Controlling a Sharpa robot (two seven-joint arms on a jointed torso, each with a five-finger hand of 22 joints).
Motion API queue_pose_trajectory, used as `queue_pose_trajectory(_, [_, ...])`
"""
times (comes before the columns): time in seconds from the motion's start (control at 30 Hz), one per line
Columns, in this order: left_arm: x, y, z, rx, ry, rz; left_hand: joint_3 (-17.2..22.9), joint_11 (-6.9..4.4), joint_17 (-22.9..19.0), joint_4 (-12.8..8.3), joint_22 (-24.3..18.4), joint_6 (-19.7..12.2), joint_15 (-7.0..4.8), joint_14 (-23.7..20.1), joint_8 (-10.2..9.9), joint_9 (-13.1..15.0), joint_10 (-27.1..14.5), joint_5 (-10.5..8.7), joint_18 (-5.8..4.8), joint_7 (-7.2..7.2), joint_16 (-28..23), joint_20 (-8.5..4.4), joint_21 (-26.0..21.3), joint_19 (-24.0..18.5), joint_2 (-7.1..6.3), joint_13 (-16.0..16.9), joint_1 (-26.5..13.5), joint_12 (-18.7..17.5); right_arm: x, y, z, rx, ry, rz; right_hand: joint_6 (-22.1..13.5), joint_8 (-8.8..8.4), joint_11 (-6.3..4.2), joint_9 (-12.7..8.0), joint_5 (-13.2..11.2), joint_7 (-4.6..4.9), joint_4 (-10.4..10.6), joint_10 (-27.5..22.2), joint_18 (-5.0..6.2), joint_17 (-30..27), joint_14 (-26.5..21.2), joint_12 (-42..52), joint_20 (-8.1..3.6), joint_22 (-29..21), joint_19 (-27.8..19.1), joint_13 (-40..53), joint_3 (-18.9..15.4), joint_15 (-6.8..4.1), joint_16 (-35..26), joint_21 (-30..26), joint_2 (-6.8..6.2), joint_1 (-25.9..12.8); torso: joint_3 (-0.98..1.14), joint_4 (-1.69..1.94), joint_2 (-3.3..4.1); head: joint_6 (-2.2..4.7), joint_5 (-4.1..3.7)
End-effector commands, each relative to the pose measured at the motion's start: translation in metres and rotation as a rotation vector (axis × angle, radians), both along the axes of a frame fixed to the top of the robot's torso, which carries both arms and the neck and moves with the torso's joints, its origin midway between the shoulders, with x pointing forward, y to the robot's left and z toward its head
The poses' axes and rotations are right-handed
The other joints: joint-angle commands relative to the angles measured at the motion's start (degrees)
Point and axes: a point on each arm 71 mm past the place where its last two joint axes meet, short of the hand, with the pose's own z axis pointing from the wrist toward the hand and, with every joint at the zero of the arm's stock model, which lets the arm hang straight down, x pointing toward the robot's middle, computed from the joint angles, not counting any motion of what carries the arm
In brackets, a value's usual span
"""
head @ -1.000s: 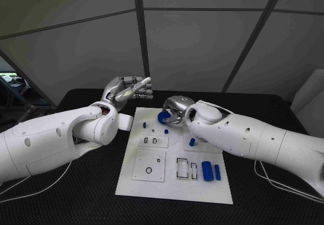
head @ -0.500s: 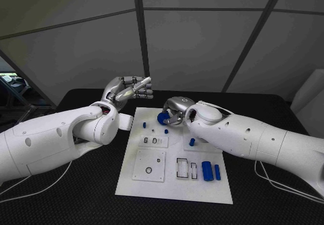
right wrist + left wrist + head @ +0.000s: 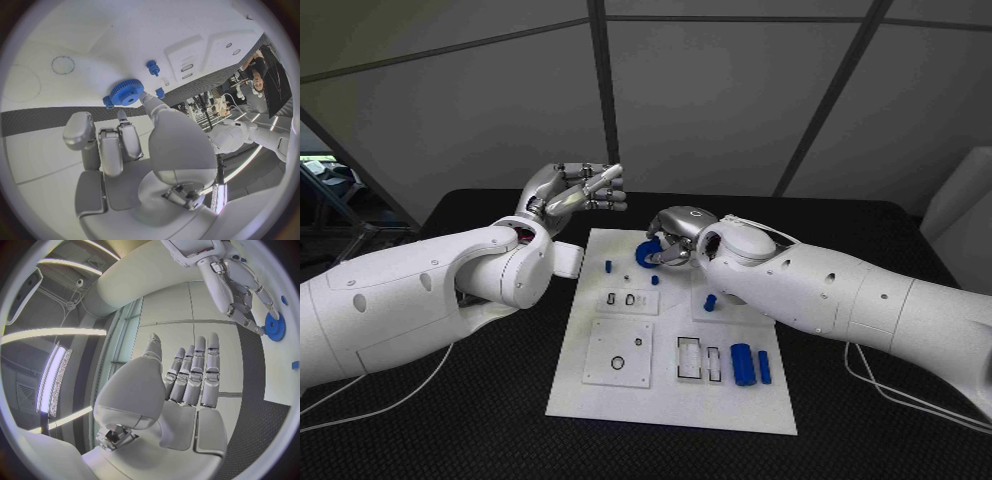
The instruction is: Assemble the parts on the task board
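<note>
The right robot hand [image 3: 678,236] pinches a blue toothed gear [image 3: 649,253] at the far end of the white task board [image 3: 672,400]; a blue peg [image 3: 152,67] stands nearby. The left robot hand [image 3: 574,190] is raised over the black worktop [image 3: 877,430], empty, fingers straight and close together. Two blue bars [image 3: 750,364] lie at the board's near right.

Black table [image 3: 473,420] fills the lower frame in my head view. White task board [image 3: 596,400] lies flat on it, centre. Thin white cable [image 3: 387,385] trails at lower left.
</note>
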Motion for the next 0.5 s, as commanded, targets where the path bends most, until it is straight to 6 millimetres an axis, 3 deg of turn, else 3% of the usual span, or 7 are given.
queue_pose_trajectory(0.03, [-0.0001, -0.0003, 0.0011, -0.001, -0.007, -0.011, -0.3, 0.03, 0.1, 0.1, -0.1, -0.6, 0.18, -0.4, -0.4, -0.1, -0.3, -0.04, 0.16, 0.54, -0.3, 0.44, -0.3, -0.1, 0.71, 0.0, 0.0, -0.3, 0.0002, -0.0015, -0.0008, 0.005, 0.034, 0.004, 0.9, 0.26, 0.38, 0.1, 0.3, 0.04, 1.7, -0.2, -0.22, 8.4, 4.6, 0.0, 0.37, 0.0, -0.1, 2.4, -0.7, 0.43, -0.2, -0.4, 0.31, -1.9, 0.0, -0.02, -0.02, -0.05, 0.16])
queue_pose_trajectory(0.5, [0.0001, -0.0003, 0.001, -0.001, -0.007, -0.01, -0.4, 0.05, 0.1, 0.1, -0.1, -0.6, 0.19, -0.4, -0.4, -0.1, -0.4, -0.04, 0.16, 0.56, -0.3, 0.44, -0.3, -0.1, 0.76, 0.0, 0.0, -0.4, 0.0001, -0.0049, -0.0039, -0.004, 0.078, 0.003, 2.6, 0.58, 0.34, 0.1, 2.6, -0.03, 3.8, 0.6, -0.29, 8.8, 4.7, 0.9, 0.4, 0.5, 0.2, 3.5, -1.1, 0.43, 0.0, -0.2, 1.41, -3.8, 0.0, 0.03, -0.01, -0.23, 0.07])
